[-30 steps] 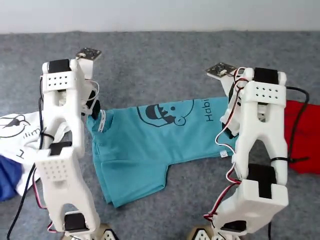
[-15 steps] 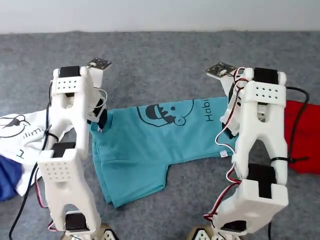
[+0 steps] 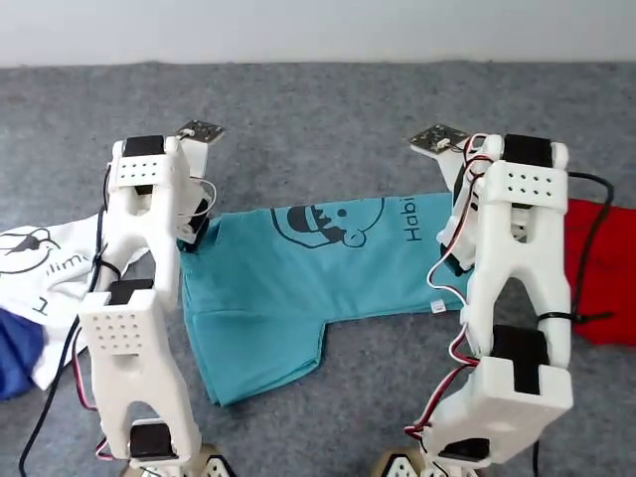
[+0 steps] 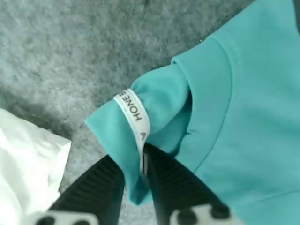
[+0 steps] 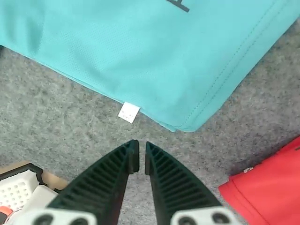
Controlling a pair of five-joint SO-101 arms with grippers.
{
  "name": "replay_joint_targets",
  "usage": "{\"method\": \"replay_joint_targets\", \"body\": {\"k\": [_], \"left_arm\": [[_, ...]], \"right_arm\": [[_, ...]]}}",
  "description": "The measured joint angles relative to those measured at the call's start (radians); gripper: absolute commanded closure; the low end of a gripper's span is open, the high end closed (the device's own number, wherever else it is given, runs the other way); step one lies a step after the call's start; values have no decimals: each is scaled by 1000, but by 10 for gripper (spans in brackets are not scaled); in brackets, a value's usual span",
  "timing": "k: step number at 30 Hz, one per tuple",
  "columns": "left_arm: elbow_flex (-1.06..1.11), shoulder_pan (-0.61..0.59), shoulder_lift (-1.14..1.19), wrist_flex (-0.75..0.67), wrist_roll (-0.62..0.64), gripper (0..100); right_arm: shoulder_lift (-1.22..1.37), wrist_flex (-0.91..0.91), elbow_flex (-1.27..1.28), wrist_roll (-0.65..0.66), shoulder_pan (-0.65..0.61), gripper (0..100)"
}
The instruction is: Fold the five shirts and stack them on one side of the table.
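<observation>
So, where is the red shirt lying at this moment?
In the high view the red shirt lies at the right edge of the table, partly behind the right arm. Its nearest neighbour is the teal shirt, whose hem stops short of it.

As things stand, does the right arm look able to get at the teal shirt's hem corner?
Probably yes: the right gripper hangs over the grey table just beside a corner of the teal shirt, nothing lying between them. Its jaws are shut and empty, so they would need to open first.

The table (image 3: pixel 328 99) is covered with a grey, felt-like surface and is evenly lit. Behind its far edge a plain pale wall (image 3: pixel 318 30) is seen.
</observation>
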Motion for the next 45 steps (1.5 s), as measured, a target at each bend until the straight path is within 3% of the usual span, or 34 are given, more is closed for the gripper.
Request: {"method": "replay_joint_targets", "body": {"k": [12,20,29,39,45], "left_arm": [[-89,0,0,-55,-2,983],[-91,31,0,38,-3,873],[-114,26,-17,101,15,870],[-115,-38,-230,107,110,874],[-115,-84,-270,107,118,938]], "right_arm": [[0,0,0,0,2,963],[0,0,0,0,2,962],[0,0,0,0,2,961],[0,0,0,-2,-5,961],[6,-11,3,-60,-118,966]]}}
